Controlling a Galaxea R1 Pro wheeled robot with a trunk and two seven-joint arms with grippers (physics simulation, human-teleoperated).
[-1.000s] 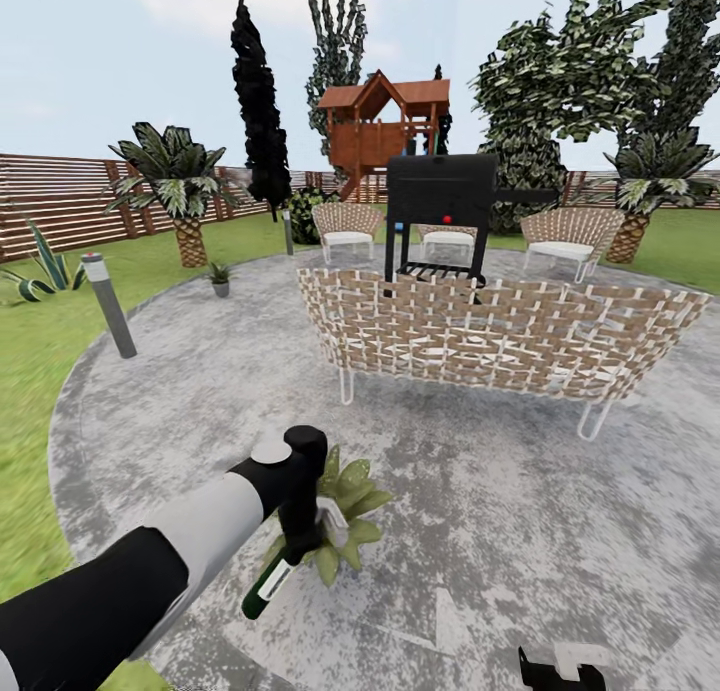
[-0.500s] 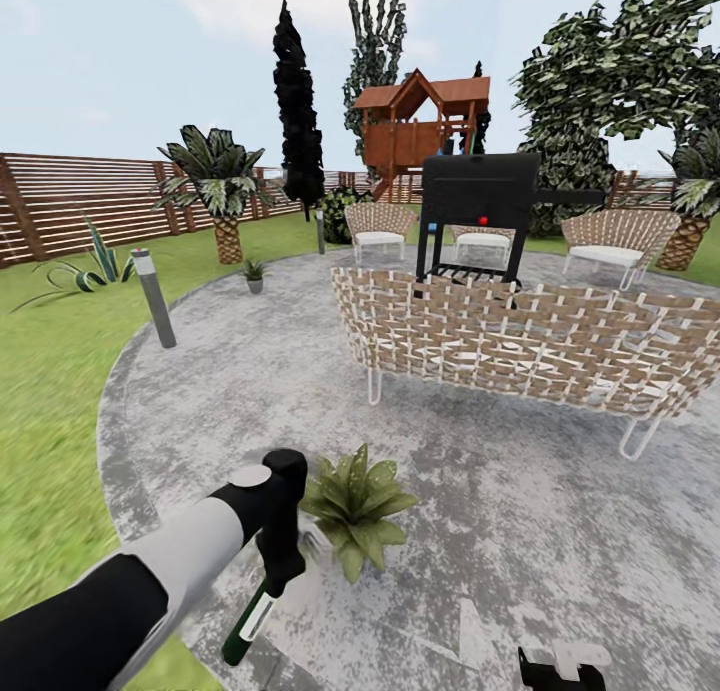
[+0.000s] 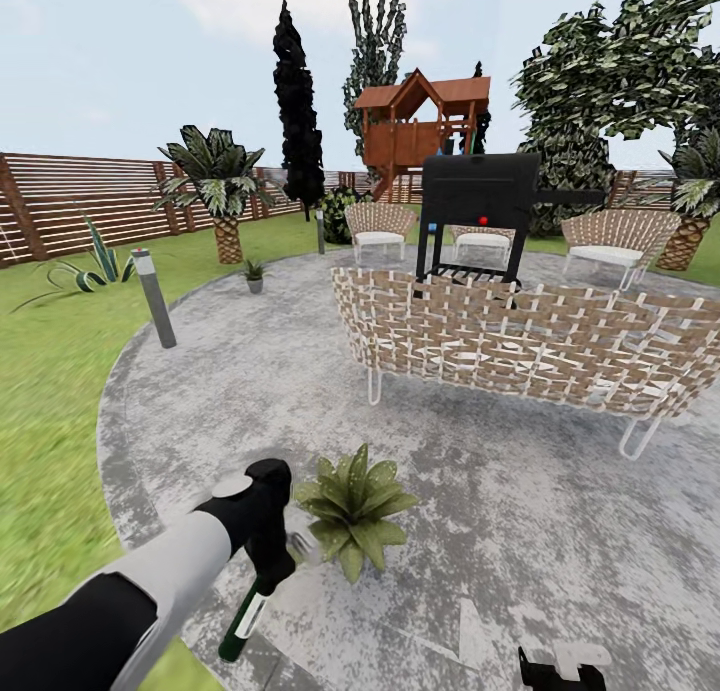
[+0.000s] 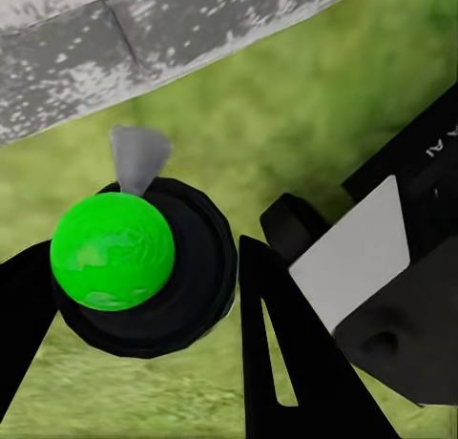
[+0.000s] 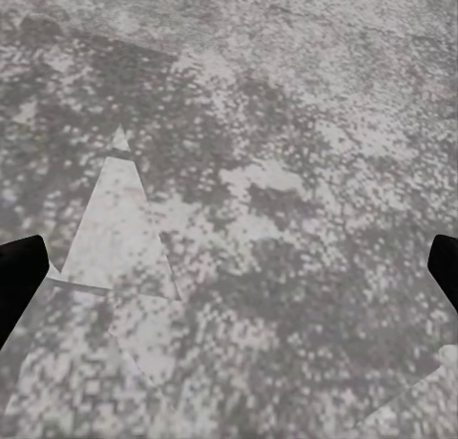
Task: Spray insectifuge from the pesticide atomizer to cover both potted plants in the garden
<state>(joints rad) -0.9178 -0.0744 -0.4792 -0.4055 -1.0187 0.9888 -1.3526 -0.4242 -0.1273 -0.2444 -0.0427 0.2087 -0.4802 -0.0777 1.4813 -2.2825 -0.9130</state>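
As the ground is followed from near to far, mottled grey paving [image 3: 520,491] is met first, laid as a wide circle and bordered at the left by green lawn [image 3: 50,411]. At the bottom edge of the head view a part of the right claw [image 3: 562,665] is seen over this paving; in the right wrist view its two dark fingertips [image 5: 19,282] are set wide apart with only bare paving between them, so it is released.

Near the left rim of the circle the left claw [image 3: 268,561] is clenched on the pesticide atomizer [image 3: 240,619]. The bottle is held tilted, with its dark-green body and white label band pointing down toward the lawn edge. In the left wrist view the bottle [image 4: 134,258] is seen end-on between the black fingers [image 4: 286,363].

Just beside the left claw, toward the centre of the circle, the near potted plant [image 3: 352,501] stands on the paving. The second potted plant [image 3: 254,273] stands far off at the circle's left rim, beyond a grey bollard light [image 3: 155,299].

Further away a woven sofa [image 3: 530,346], a black grill [image 3: 478,216] and woven chairs [image 3: 378,226] are placed. Behind them a palm [image 3: 220,196], a slatted wooden fence [image 3: 80,201] and a wooden playhouse [image 3: 420,126] are seen.
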